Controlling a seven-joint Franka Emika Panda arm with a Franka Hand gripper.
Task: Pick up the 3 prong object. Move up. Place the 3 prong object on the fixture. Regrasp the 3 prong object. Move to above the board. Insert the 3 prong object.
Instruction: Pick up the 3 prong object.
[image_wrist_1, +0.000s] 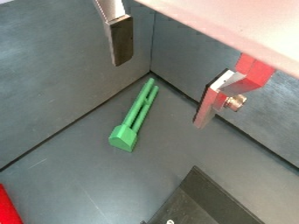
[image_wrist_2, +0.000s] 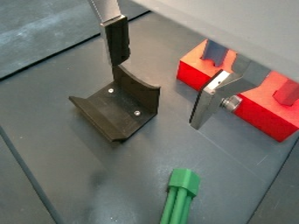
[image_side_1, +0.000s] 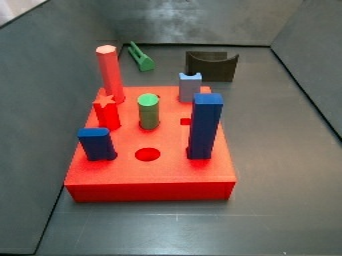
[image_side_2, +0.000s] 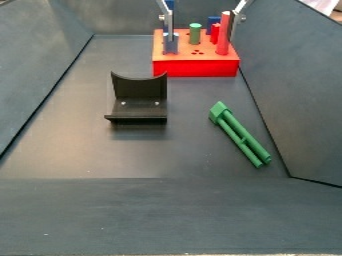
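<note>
Gripper open wide, empty, hanging above the floor; green prong piece lies flat below it, long axis running from lower left to centre frame.

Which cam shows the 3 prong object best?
A side view: the whole 3 prong object lies unobstructed on the floor beside the fixture. A wrist view also shows it whole, below the open gripper; another crops it, and the remaining side view shows it small.
</note>
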